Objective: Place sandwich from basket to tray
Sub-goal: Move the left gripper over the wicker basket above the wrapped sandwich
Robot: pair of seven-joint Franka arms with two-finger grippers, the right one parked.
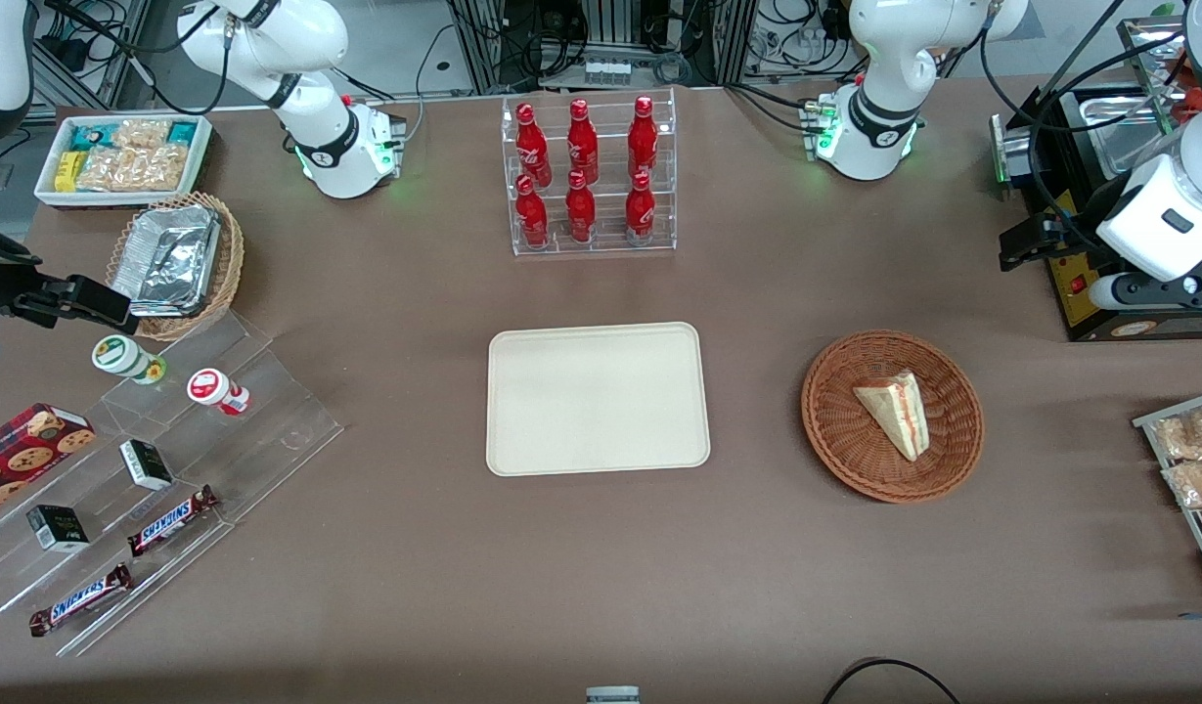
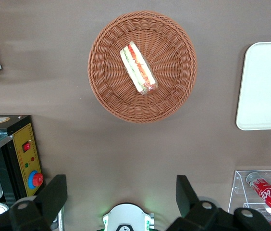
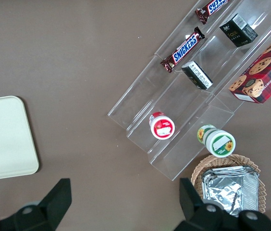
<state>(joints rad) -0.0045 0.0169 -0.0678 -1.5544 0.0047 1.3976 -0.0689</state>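
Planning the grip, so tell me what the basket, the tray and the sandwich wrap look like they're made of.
Basket: woven reddish-brown wicker, matte. Tray: smooth cream, probably plastic. Sandwich: soft bread in glossy clear film. Gripper: open, high above the basket.

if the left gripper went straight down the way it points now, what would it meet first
Probably bare table. The left gripper, open and empty, hangs high above the brown tabletop, just short of the basket holding the sandwich. Depth is unclear, so it might clip the basket's rim.
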